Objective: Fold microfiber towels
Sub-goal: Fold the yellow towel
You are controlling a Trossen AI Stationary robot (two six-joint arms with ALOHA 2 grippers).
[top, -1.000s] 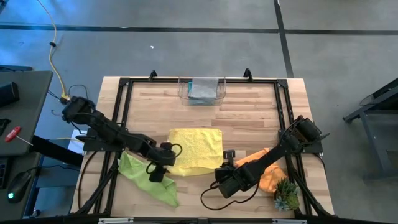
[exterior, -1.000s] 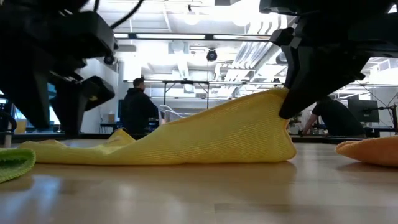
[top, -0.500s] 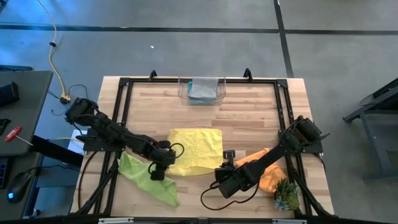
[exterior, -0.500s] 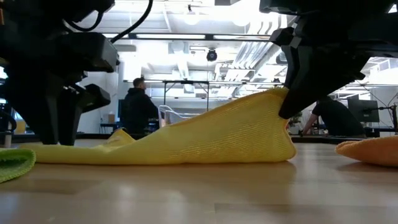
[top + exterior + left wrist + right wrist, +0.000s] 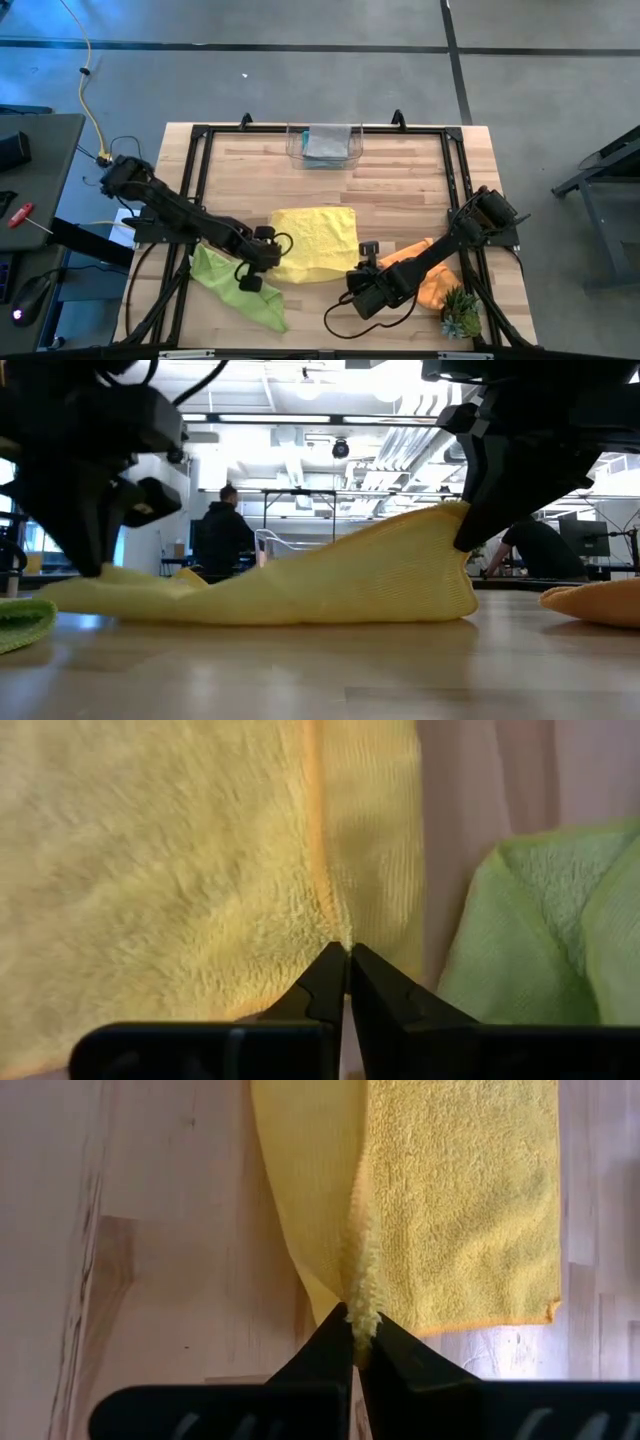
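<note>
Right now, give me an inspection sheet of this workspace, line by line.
Surface: wooden table, black frame around it.
Job's things: yellow towel pinched at both near corners; green towel and orange towel crumpled; folded towels in clear bin.
Clutter: small spiky plant.
Grippers: left gripper and right gripper shut on the yellow towel.
Cables: yellow cable on the floor.
Surroundings: people beyond the table.

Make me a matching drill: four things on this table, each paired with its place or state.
Things:
1. yellow towel
2. lime green towel
3. orange towel
4. clear plastic bin

Places or states:
A. far edge, holding folded cloths
B. beside the small spiky plant
C. under the left arm
D. pinched by both grippers

Pairs: 1-D, 2-C, 3-B, 4-A
</note>
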